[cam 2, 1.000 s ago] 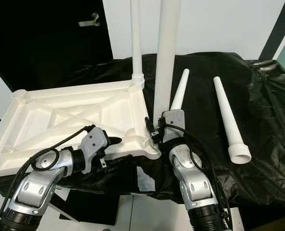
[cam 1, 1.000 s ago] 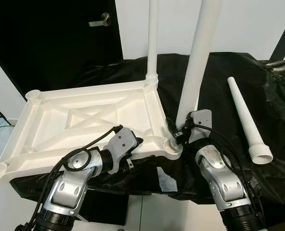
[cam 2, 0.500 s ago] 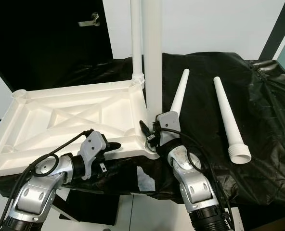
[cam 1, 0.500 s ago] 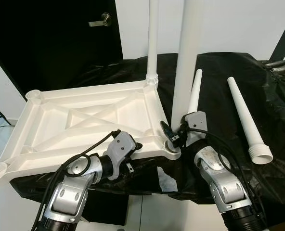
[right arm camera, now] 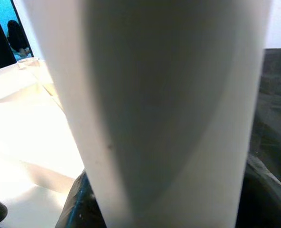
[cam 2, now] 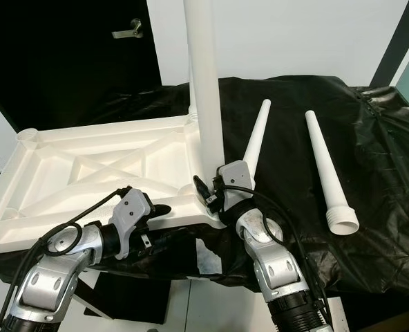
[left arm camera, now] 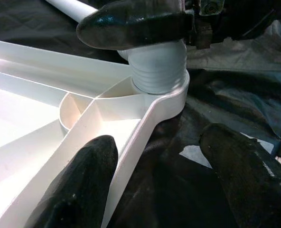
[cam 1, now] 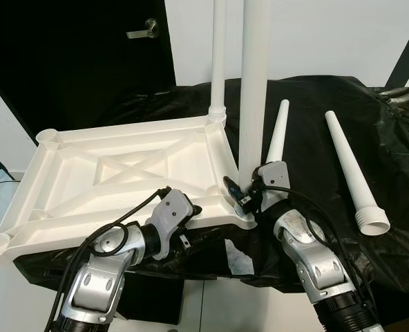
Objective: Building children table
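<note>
Left eye view showed the white tabletop (cam 1: 121, 173) lying upside down, ribs up, on black sheeting (cam 1: 315, 111). The left gripper (left arm camera: 159, 190), fingers spread, straddled its near edge. At the near right corner socket the right gripper (cam 1: 240, 196) pinched an upright leg (cam 1: 254, 90); another leg (cam 1: 219, 55) stood behind. Two loose legs (cam 1: 349, 166) lay farther right. Both upright legs ran out of frame.

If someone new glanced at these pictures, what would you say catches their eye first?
The upturned white plastic tabletop on the black cloth, with one white leg upright at its far corner. At the near corner the right gripper clasps a second tall white leg seated in its socket, while the left gripper straddles the near edge. Two loose tapered legs lie to the right.
</note>
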